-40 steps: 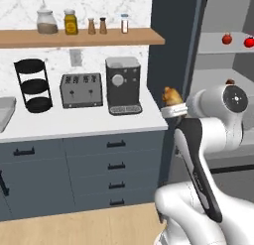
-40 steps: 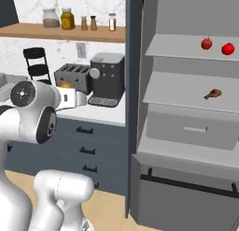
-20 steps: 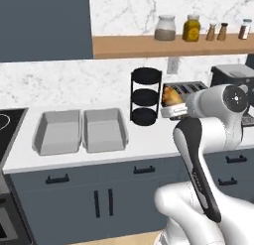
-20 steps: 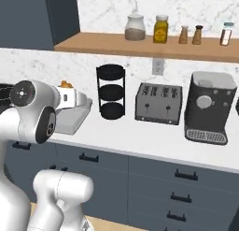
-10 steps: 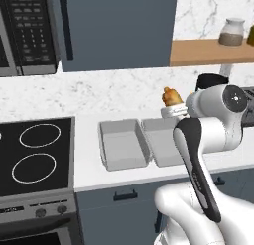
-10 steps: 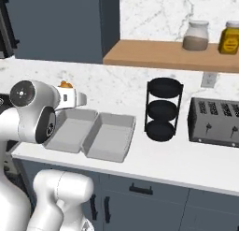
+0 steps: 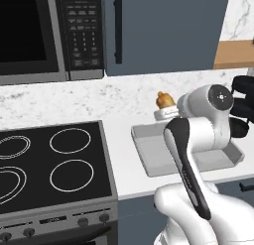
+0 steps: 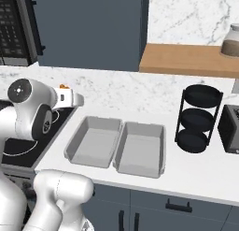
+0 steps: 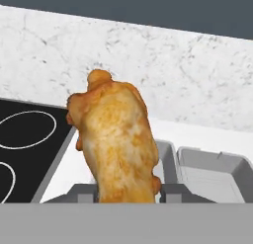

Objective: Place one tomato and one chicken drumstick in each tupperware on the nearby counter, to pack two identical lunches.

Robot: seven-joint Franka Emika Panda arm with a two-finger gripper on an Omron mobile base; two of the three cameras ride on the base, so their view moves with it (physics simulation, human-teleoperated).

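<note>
The gripper (image 9: pixel 127 191) is closed on a chicken drumstick (image 9: pixel 117 144), golden-brown, standing upright between the fingers with its knobbly end up. In the left base view the drumstick (image 7: pixel 164 99) sits above the far edge of the counter (image 7: pixel 124 154), just in front of the marbled back wall, near the seam where the worktop meets the black stovetop (image 7: pixel 49 164). Two grey tupperware containers lie side by side on the counter, long sides touching or nearly so: the left container (image 8: pixel 93 142) is closest to the stovetop, the right container (image 8: pixel 140 149) next to it. Both look empty in the right base view. The drumstick is held up and behind the left container's far corner, apart from it, not over its middle. Open worktop runs along the front edge of both containers and to the right of them. Further right stands a black three-tier rack (image 8: pixel 196 119), well apart from the right container, and past it the edge of a toaster (image 8: pixel 231 129). Overhead, a dark cabinet (image 8: pixel 88 29) and a microwave (image 7: pixel 44 33) hang above the work area; a wooden shelf (image 8: pixel 186 61) with a glass jar (image 8: pixel 230 40) juts out above the rack. The arm's own white elbow (image 7: pixel 208 115) blocks much of the containers in the left base view.
</note>
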